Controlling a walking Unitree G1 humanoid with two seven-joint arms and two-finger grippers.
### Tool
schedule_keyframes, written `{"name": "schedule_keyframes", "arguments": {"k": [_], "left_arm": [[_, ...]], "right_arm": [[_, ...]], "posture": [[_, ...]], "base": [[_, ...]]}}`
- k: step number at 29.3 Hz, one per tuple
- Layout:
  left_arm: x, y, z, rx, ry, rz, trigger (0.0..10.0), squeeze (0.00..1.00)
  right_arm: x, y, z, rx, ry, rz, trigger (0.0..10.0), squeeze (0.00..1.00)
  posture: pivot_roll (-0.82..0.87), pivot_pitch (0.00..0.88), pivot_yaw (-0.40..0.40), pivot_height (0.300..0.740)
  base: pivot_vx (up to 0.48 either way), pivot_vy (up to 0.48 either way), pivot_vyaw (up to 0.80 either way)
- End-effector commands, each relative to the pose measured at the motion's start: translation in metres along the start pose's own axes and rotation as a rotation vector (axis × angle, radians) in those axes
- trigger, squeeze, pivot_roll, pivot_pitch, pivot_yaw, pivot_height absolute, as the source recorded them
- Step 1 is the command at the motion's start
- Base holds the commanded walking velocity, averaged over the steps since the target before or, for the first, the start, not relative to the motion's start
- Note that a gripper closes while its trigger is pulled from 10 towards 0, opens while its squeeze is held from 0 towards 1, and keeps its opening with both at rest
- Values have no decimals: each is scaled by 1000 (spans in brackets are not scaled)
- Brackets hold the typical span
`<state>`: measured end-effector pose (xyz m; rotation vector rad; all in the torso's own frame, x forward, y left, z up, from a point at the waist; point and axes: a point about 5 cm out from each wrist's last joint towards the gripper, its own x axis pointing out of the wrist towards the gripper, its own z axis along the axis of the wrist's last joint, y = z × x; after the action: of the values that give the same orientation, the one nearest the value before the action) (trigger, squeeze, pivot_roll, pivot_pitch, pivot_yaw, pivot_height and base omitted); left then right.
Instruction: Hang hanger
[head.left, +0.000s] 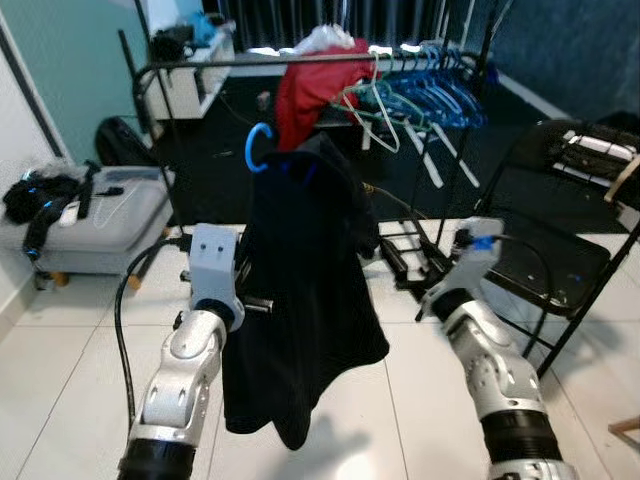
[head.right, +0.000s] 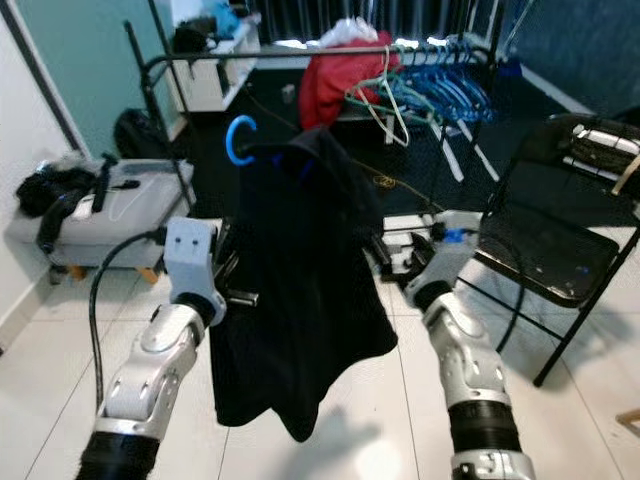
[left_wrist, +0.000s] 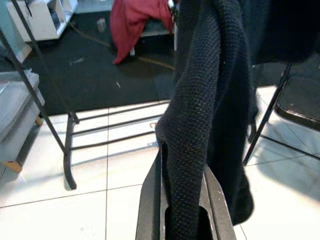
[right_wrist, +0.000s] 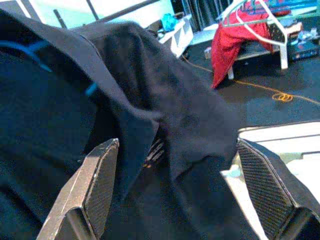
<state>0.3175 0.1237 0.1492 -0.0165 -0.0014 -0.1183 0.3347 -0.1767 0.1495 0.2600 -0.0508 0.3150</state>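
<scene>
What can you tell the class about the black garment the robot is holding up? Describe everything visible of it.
The black garment is a dark, knitted-looking top draped over a hanger whose blue hook rises above its shoulder. It hangs limp in folds in front of the clothes rail, above the white tiled floor, its lower edge uneven. The left end effector is closed on a fold of the fabric. The right end effector is open, its fingers either side of the cloth.

The black garment (head.left: 300, 300) covers all of the blue hanger (head.left: 257, 147) except its hook, and it hides the left gripper's fingertips in the eye views.
</scene>
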Motion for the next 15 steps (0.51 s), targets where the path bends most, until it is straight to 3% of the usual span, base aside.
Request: {"name": "schedule_keyframes", "arguments": {"k": [1,4,15], "left_arm": [[6,-4,8,2,-20,7,10000,0],[7,-5,7,7,-10,6,10000,0],[8,-14,5,10,24,-24,10000,0]], "right_arm": [[-1,0,2,-18,-15,21,10000,0],[-2,0,3,-8,-29,21,10000,0],[-1,0,2,18,-31,-4,10000,0]], "posture": [[-112,0,33,740],[-112,0,33,740],[-102,0,45,740]], "base": [[480,0,800],[480,0,800],[480,0,0]]}}
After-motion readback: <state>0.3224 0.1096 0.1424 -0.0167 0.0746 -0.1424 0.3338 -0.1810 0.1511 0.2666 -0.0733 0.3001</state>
